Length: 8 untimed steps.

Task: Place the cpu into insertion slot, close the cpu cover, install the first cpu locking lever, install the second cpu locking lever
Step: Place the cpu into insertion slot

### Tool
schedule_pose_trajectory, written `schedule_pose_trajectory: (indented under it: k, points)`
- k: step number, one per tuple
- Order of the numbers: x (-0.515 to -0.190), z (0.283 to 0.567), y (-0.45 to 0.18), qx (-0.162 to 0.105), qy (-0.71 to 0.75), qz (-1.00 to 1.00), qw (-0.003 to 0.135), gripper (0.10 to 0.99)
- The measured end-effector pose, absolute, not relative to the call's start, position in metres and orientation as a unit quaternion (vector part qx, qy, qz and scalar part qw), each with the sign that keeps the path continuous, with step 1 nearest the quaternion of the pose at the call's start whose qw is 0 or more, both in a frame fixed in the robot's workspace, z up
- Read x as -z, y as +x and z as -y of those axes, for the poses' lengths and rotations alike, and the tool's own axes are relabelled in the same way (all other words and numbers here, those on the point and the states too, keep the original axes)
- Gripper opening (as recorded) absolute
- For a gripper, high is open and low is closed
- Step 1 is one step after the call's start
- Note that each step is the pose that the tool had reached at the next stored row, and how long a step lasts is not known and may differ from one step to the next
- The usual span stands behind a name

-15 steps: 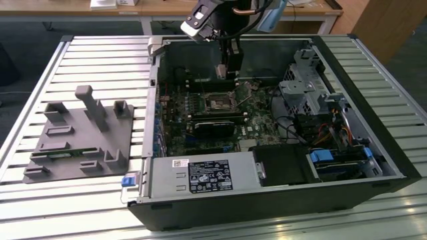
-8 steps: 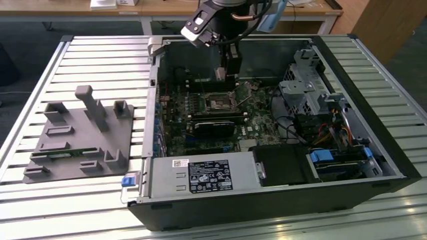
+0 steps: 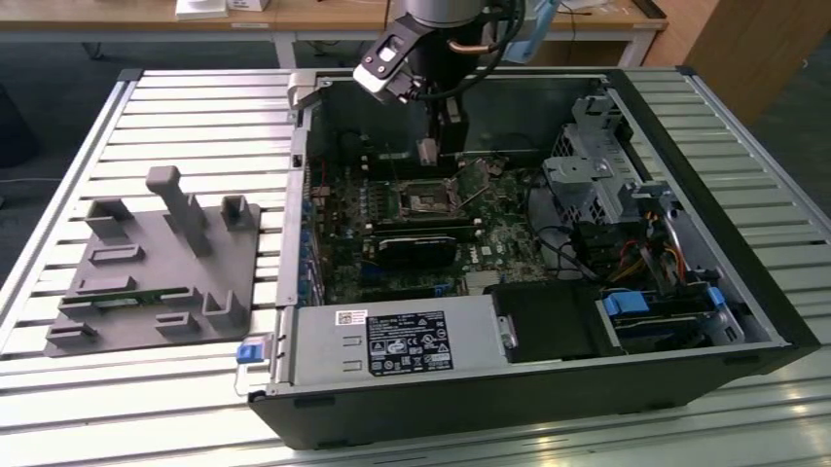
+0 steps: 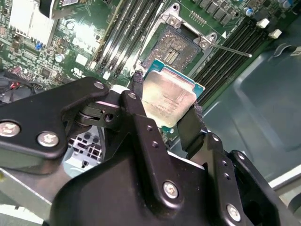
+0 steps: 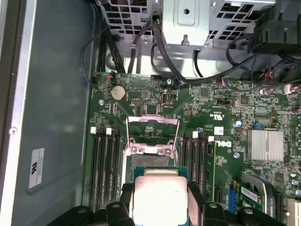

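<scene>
Claw: gripper (image 4: pixel 165 104) closed down to chip width, pinching the cpu (image 4: pixel 169 92) by two opposite edges; nothing else in its hold.
Cpu: carried flat, metal face up, hanging above the board, not seated. Judged: the edge grip leaves the underside free to meet the socket.
Slot: insertion slot (image 4: pixel 178 46) bare, contacts exposed, just beyond the cpu in the second wrist view. In the exterior view the gripper (image 3: pixel 435 146) hangs inside the case, just past the insertion slot (image 3: pixel 426 197).
Cover: cpu cover (image 5: pixel 153 120) stands swung up on its hinge at the right side of the insertion slot in the exterior view, so the way down is unobstructed.
Lever: one thin lever (image 4: pixel 231 50) juts sideways from a socket corner, unlatched, clear of the opening.
Board: motherboard (image 5: pixel 225 122) lies flat in the opened case (image 3: pixel 546 399).
Beyond: grey parts tray (image 3: pixel 143 263) on the slatted table (image 3: pixel 78 409), well apart from the case, on the exterior view's left.
</scene>
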<state>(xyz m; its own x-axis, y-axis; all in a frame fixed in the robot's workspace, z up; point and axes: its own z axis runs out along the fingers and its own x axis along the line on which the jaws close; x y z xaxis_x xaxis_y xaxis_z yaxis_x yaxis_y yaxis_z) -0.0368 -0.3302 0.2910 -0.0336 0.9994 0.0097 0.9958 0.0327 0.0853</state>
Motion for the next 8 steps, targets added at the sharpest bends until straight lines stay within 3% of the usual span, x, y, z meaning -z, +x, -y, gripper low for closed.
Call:
schedule_pose_trajectory:
  k: [8]
  points:
    - [-0.2808, 0.3297, -0.0368, -0.034, 0.695, -0.718, 0.026, 0.541]
